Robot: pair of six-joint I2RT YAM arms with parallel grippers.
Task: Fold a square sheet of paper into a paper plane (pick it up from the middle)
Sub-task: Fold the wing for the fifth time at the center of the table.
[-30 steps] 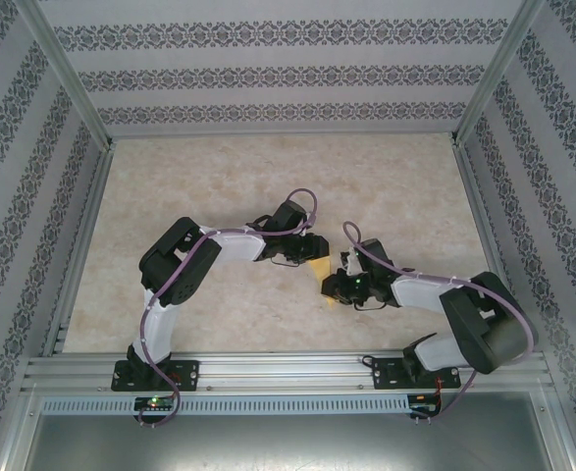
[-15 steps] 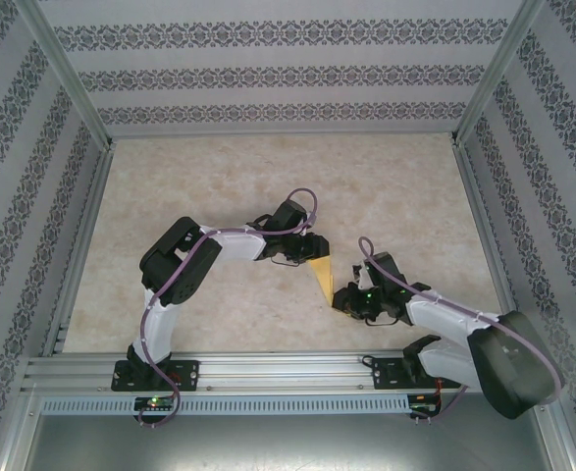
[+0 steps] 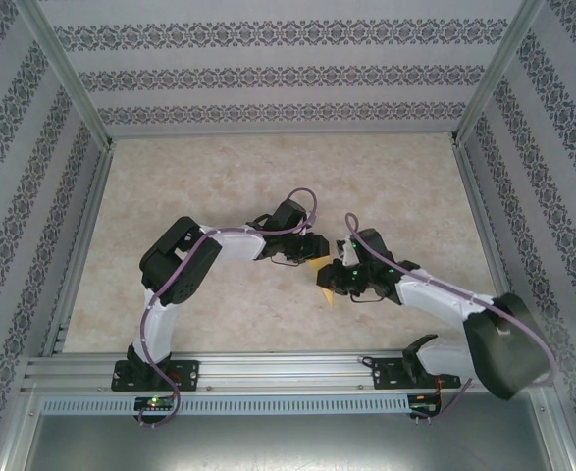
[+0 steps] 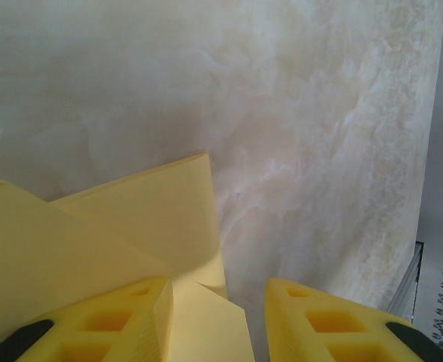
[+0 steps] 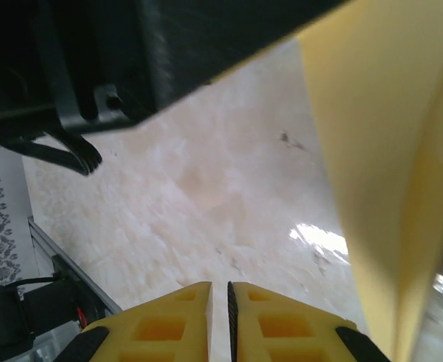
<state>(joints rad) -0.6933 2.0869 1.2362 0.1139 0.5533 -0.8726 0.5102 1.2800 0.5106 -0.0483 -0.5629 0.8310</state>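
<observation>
Top external view: a folded paper (image 3: 318, 269), yellow-orange, is seen on the marbled tabletop (image 3: 268, 177) near its middle, between the tips of the two arms, which are brought close together over it. Its narrow point is directed toward the near edge. From the left wrist, the left jaws are seen parted, with bare tabletop showing in the gap (the paper lies layered beneath and beside one yellow finger (image 4: 123, 320), a corner reaching in between). From the right wrist, the right jaws are seen slightly open with nothing in them, a thin dark slit between them; the paper runs down the right side, apart from them.
</observation>
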